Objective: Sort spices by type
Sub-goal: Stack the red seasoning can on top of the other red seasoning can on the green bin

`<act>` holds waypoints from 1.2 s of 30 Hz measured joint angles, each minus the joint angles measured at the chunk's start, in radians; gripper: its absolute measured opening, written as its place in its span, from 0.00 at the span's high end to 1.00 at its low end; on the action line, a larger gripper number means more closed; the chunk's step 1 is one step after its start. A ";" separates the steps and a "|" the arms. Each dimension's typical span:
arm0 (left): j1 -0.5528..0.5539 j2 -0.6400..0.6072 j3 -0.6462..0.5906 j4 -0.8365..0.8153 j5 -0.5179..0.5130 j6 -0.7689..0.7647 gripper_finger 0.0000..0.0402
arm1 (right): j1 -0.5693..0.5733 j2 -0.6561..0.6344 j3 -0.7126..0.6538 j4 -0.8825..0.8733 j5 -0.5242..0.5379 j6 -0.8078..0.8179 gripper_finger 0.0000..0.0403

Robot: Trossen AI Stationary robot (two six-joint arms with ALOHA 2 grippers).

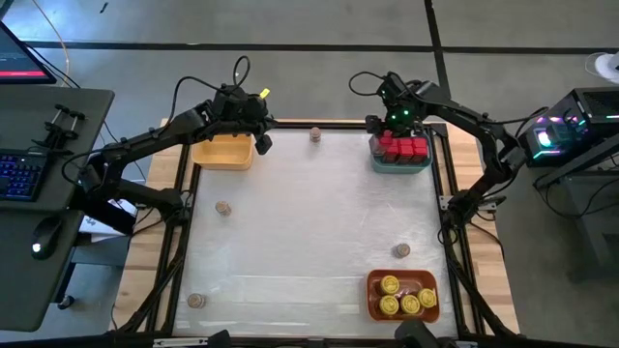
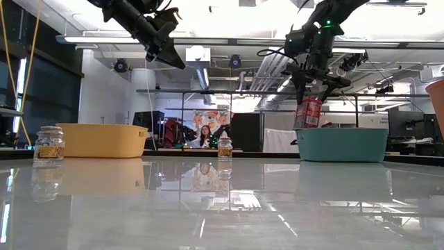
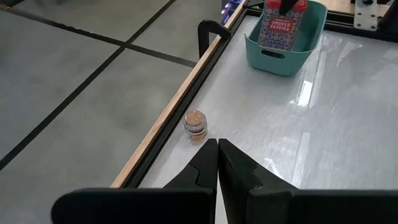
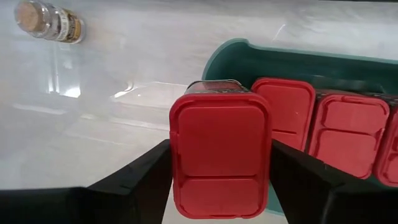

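Observation:
My right gripper (image 4: 221, 152) is shut on a red boxy tin (image 4: 221, 158) at the left end of the teal bin (image 2: 342, 144), next to three more red tins (image 1: 408, 148) standing in it. My left gripper (image 3: 217, 146) hangs shut and empty above the table by the yellow bin (image 1: 224, 152). A tan-brown jar (image 3: 195, 126) stands at the table's far edge ahead of it. Three more tan jars stand on the table (image 1: 223, 208), (image 1: 401, 250), (image 1: 196, 301). Several yellow-lidded jars (image 1: 406, 298) sit in the orange bin (image 1: 372, 307). My right gripper pinches the red tin between its two fingers, one on each narrow side near the lid (image 4: 177, 155). The fingers (image 4: 140, 180) come from above, pointing steeply down. The tin hangs upright, its lower end (image 2: 309, 123) at the teal bin's rim; whether it rests on the bin's floor is hidden.
The table's middle (image 1: 309, 232) is bare and glossy. A black frame rail (image 3: 211, 34) runs along the far edge. A desk with keyboard (image 1: 19, 179) stands off to the left, a computer case (image 1: 571, 126) to the right. A person shows far behind the table in the low view.

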 joint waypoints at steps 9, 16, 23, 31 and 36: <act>0.000 0.000 0.000 -0.003 0.000 0.000 1.00 | 0.000 -0.001 0.000 -0.012 -0.001 -0.003 0.40; 0.000 0.000 0.000 -0.013 0.000 -0.001 1.00 | 0.000 -0.009 0.000 -0.029 -0.001 -0.043 0.40; 0.000 0.000 0.000 -0.014 0.000 -0.001 1.00 | 0.001 -0.009 0.000 -0.022 -0.001 -0.037 0.40; 0.000 0.000 0.000 -0.014 0.000 0.001 1.00 | 0.001 -0.009 0.000 -0.026 -0.001 -0.021 0.42; 0.000 0.000 0.000 -0.014 0.000 0.002 1.00 | 0.008 -0.009 0.009 -0.016 0.011 -0.028 0.44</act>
